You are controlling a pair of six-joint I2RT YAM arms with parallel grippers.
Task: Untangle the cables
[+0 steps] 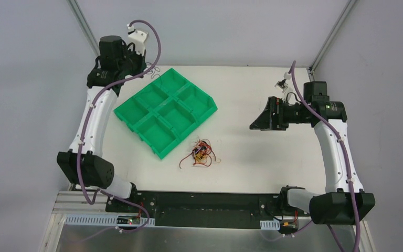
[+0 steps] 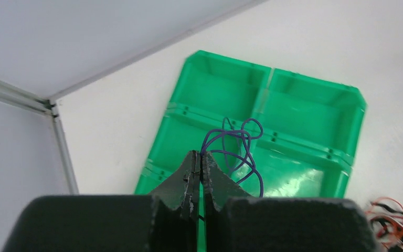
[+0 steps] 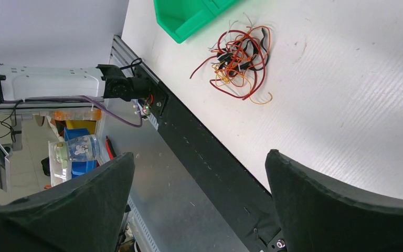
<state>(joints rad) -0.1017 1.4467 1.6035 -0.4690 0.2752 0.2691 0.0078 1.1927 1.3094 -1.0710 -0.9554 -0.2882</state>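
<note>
1. The left gripper is pressing its two fingers fully together, and it is pinching a thin purple wire between them. The wire is rising out in front of the fingertips in a few loose loops.
2. The left wrist view and the top view are both showing this wire. In the top view its thin loops can be made out beside the left gripper.
3. Below and ahead of the left gripper a green tray is lying. The wire loops are hanging above its middle compartments; I cannot tell whether they are touching it.
4. The right gripper is standing wide open, and nothing is sitting between its fingers.
5. The tangle of cables, red, orange, yellow and black, is lying on the white table, ahead of the right gripper and well apart from it.
6. The top view is showing the tangle just beside the near corner of the tray. The left wrist view is catching only its edge, low to the right of those fingers.
</note>
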